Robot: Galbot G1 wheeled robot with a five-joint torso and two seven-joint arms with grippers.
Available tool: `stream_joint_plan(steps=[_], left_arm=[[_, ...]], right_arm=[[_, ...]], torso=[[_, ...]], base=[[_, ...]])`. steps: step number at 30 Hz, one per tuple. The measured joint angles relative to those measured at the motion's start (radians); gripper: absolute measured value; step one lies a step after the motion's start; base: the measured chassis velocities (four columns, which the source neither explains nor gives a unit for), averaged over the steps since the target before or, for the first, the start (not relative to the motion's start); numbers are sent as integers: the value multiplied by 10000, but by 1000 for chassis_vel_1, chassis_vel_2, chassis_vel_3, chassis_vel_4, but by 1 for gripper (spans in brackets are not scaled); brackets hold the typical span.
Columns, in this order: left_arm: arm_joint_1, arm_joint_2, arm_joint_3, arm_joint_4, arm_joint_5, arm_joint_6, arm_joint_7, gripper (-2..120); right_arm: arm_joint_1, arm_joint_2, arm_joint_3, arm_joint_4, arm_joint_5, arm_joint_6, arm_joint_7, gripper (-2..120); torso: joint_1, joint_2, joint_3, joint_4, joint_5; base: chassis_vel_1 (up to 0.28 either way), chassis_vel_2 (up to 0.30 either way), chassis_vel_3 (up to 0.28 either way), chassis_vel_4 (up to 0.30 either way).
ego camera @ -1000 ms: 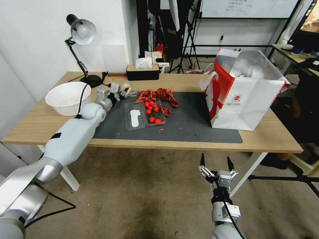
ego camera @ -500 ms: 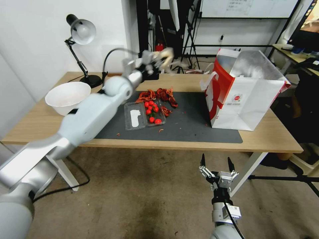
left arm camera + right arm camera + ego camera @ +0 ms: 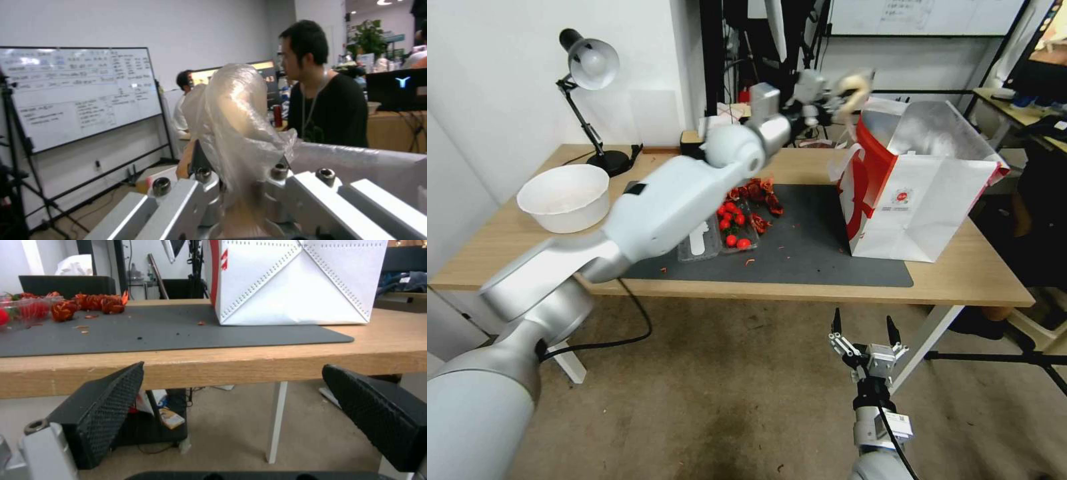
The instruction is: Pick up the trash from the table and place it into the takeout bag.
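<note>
Clamping my left gripper on the wrapped beige lump beside the takeout bag: light, squashy, slippery film. Right gripper is open in front of the table.

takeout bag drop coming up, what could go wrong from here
The left claw, shut on the beige lump in clear wrap, sits near the takeout bag's near rim, not clearly over the opening; released here, the lump might land outside. The loose wrap drapes over the fingers and could cling on release.
</note>
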Motion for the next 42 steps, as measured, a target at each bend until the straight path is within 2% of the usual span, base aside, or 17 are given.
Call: stream_joint_plan(steps=[7, 14, 17, 19, 21, 23, 24, 27, 29, 31, 32, 35, 37, 39, 40, 42], left_arm=[[-221, -580, 248, 236, -29, 16, 6, 5], [-355, -1558, 673, 731, -20, 32, 34, 5], [-355, -1725, 900, 857, 9, 35, 34, 6], [-318, -1766, 1082, 917, 52, 39, 28, 15], [-290, -1771, 1128, 934, 72, 42, 15, 19], [-233, -1785, 1175, 999, 147, 46, -22, 28], [-233, -1785, 1175, 999, 147, 46, -22, 28], [-204, -1765, 1183, 1056, 187, 67, -68, 43], [-204, -1748, 1191, 1060, 190, 84, -69, 45], [-208, -1681, 1208, 1054, 191, 151, -74, 57], [-208, -1681, 1208, 1054, 191, 151, -74, 57], [-214, -1626, 1220, 1035, 189, 179, -74, 74], [-214, -1618, 1219, 1030, 189, 181, -74, 75], [-218, -1580, 1168, 1002, 189, 185, -74, 87], [-218, -1580, 1168, 1002, 189, 185, -74, 87], [-220, -1522, 1035, 979, 189, 191, -75, 95]], right_arm=[[5, 18, 3, 16, 0, 0, 3, 100], [-24, 19, 20, 43, 0, 7, 17, 100], [-28, 34, 23, 50, 0, 20, 24, 100], [-42, 40, 27, 70, 1, 42, 32, 100], [-54, 40, 30, 70, 0, 52, 36, 100], [-68, 38, 34, 70, 0, 79, 42, 100], [-68, 38, 34, 70, 0, 79, 42, 100], [-72, 46, 36, 71, 0, 93, 45, 100], [-70, 49, 37, 71, 0, 95, 46, 100], [-58, 51, 37, 71, 0, 97, 48, 100], [-58, 51, 37, 71, 0, 97, 48, 100], [-48, 53, 41, 71, 2, 98, 58, 100], [-47, 57, 42, 71, 2, 98, 60, 100], [-45, 59, 44, 71, 4, 98, 63, 100], [-45, 59, 44, 71, 4, 98, 63, 100], [-34, 55, 46, 71, 6, 98, 66, 100]], torso=[[0, 0, 0, 1, -1], [0, 0, 0, 1, -2], [0, 0, 0, 1, -2], [0, 0, -1, 3, -3], [0, 0, 0, 2, -3], [0, 0, 0, 2, -4], [0, 0, 0, 2, -4], [0, 0, -1, 2, -4], [0, 0, -1, 2, -4], [0, 0, -1, 3, -4], [0, 0, -1, 3, -4], [0, 0, -1, 2, -4], [0, 0, -1, 2, -4], [0, 0, -1, 1, -4], [0, 0, -1, 1, -4], [0, 0, -1, 1, -3]], base=[[0, 0, 0, 0], [0, 0, 0, 0], [0, 0, 0, 0], [0, 0, 0, 0], [0, 0, 0, 0], [0, 0, 0, 0], [0, 0, 0, 0], [0, 0, 0, 0], [0, 0, 0, 0], [0, 0, 0, 0], [0, 0, 0, 0], [0, 0, 0, 0], [0, 0, 0, 0], [0, 0, 0, 0], [0, 0, 0, 0], [0, 0, 0, 0]])
